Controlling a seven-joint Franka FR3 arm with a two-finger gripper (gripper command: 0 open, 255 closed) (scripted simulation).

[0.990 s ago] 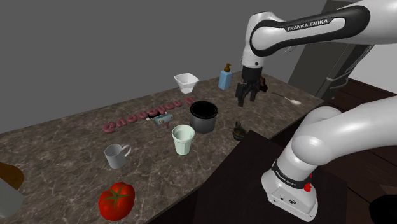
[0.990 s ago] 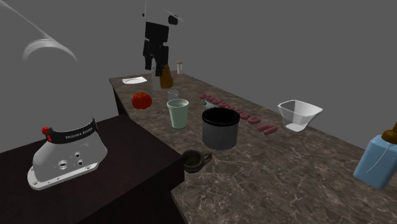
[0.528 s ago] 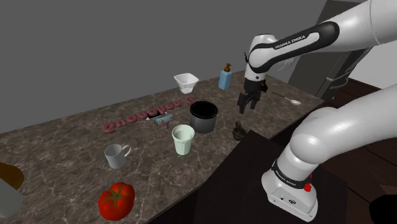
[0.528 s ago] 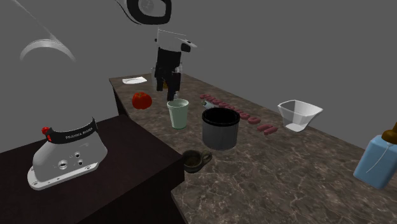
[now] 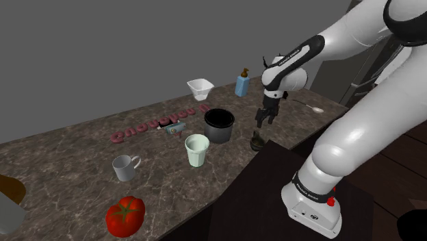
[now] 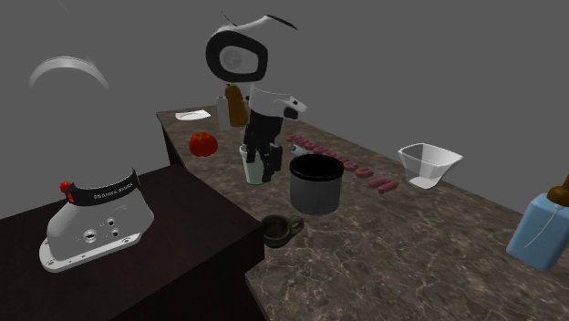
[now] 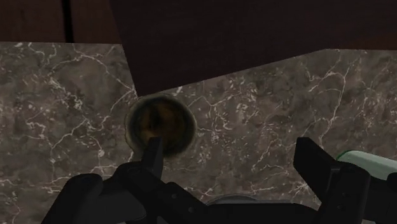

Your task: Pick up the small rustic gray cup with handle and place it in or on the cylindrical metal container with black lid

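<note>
1. The black two-finger tool [image 5: 261, 124] hangs just above the small dark grey-brown cup with a handle [image 5: 256, 142]. Its fingers are spread and pinch nothing, which looks like a pose for lowering onto the cup.
2. That cup stands upright at the near edge of the worktop, close by the corner of the dark box stand [image 5: 274, 185]. In the wrist view it lies in front of one finger rather than midway between the two. I judge the tool needs a small sideways shift before it closes.
3. The cylindrical dark metal container with a black rim [image 5: 219, 125] stands near the cup with its mouth upward. A pale green tumbler [image 5: 197, 150] is just beside it, so the carry should be short but needs care.
4. The dark brown marble worktop with pale veins [image 5: 68, 164] also bears a white mug [image 5: 124, 166], a red tomato [image 5: 125, 214], a white square bowl [image 5: 200, 87] and a blue bottle [image 5: 242, 83].
5. A plain grey wall [image 5: 102, 48] rises behind, and a dark wooden floor [image 5: 410, 157] shows beyond the worktop's end.
</note>
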